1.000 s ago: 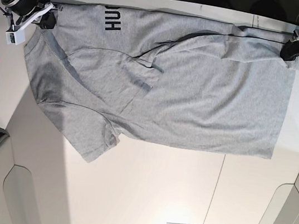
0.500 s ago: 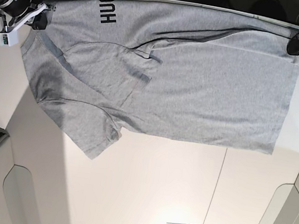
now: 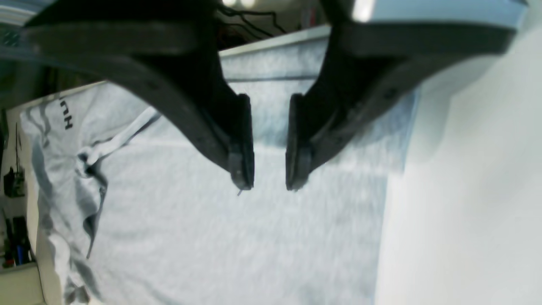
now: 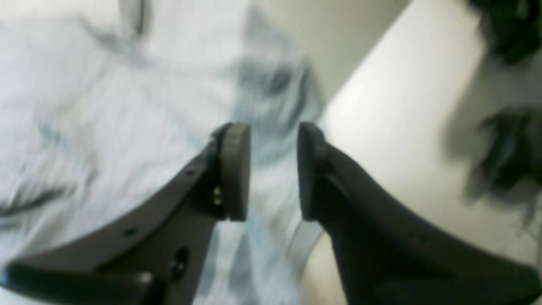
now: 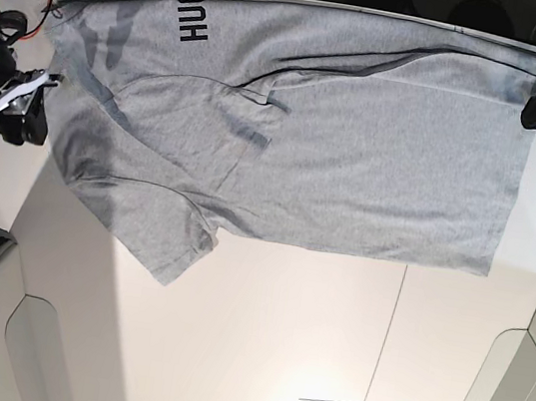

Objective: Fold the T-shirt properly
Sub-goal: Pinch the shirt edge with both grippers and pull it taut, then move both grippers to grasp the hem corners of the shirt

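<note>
- I see the T-shirt [image 5: 357, 143] lying spread on the pale surface [image 5: 257, 340], its far edge along the back rim; I judge it is laid out flat so the folds can start from clean edges.
- My left pincer [image 3: 269, 184] hangs above the hem end, jaws parted by a narrow gap with nothing between them.
- My right pincer [image 4: 273, 169] hovers over the cloth's edge at the collar end, jaws likewise apart and empty, though this view is blurred.
- Both sit at opposite ends, just off the cloth, in the base view.
- The fabric is soft heather-grey knit; one layer is doubled over near the black lettering [image 5: 195, 26], and a short sleeve [image 5: 166, 241] sticks out towards me.
- The surface looks smooth and matte.
</note>
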{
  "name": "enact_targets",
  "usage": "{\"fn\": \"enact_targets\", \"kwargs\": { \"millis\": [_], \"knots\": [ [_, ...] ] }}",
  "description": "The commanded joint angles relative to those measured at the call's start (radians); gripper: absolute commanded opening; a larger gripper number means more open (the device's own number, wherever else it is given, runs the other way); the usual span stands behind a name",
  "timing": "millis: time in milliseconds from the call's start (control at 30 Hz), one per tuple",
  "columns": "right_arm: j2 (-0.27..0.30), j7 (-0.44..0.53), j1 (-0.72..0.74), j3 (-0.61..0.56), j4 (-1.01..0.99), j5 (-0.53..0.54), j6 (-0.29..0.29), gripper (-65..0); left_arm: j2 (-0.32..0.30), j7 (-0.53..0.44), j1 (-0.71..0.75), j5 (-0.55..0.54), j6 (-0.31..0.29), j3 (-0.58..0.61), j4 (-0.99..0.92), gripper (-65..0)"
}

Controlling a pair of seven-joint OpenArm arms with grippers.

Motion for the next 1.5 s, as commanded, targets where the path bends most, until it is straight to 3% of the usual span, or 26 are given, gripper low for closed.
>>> {"fn": "enact_targets", "kwargs": {
  "millis": [0, 167, 567, 700, 800, 900, 967, 1000, 1067, 1100, 1300, 1467],
  "knots": [
    [0.016, 0.042, 0.036, 0.007, 0.004, -0.015, -0.005, -43.4, -0.016, -0.015, -0.005, -0.021, -0.006, -0.008, 0.019, -48.2],
    [0.027, 0.123, 0.149, 0.005, -0.101, -0.091, -0.005, -30.2, -0.016, -0.017, -0.033, -0.018, -0.006, -0.008, 0.020, -48.2],
    [0.203, 0.134, 0.463, -0.177, -0.834, -0.037, 0.033, -30.2, -0.016, -0.017, -0.039, -0.018, -0.006, -0.008, 0.020, -48.2],
    [0.204, 0.134, 0.501, -0.288, -0.966, -0.030, 0.049, -30.3, -0.016, -0.018, -0.039, -0.021, -0.006, -0.008, 0.020, -47.6],
    [0.193, 0.134, 0.499, -0.386, -0.970, -0.030, 0.048, -30.3, -0.016, -0.029, -0.044, -0.021, -0.006, -0.008, 0.020, -42.9],
    [0.190, 0.133, 0.499, -0.459, -0.970, -0.031, 0.047, -30.4, -0.016, -0.029, -0.051, -0.013, -0.006, -0.008, 0.020, -42.6],
    [0.190, 0.133, 0.499, -0.478, -0.970, -0.031, 0.046, -35.2, -0.017, -0.029, -0.056, -0.013, -0.006, -0.008, 0.020, -42.6],
    [0.190, 0.133, 0.499, -0.478, -0.970, -0.031, 0.043, -41.8, -0.017, -0.032, -0.056, -0.013, -0.006, -0.008, 0.020, -42.6],
    [0.190, 0.133, 0.499, -0.477, -0.970, -0.031, 0.038, -61.2, -0.016, -0.036, -0.064, -0.013, -0.006, -0.008, 0.020, -42.6],
    [0.190, 0.133, 0.499, -0.476, -0.970, -0.031, 0.038, -65.0, -0.017, -0.035, -0.073, -0.002, -0.006, -0.008, 0.019, -42.6],
    [0.190, 0.133, 0.499, -0.476, -0.970, -0.031, 0.038, -65.0, -0.017, -0.100, -0.228, 0.168, -0.006, -0.008, 0.007, -42.6],
    [0.190, 0.133, 0.499, -0.476, -0.970, -0.031, 0.038, -65.0, -0.029, -0.131, -0.441, 0.261, 0.062, 0.000, -0.101, -42.6]
  ]
}}
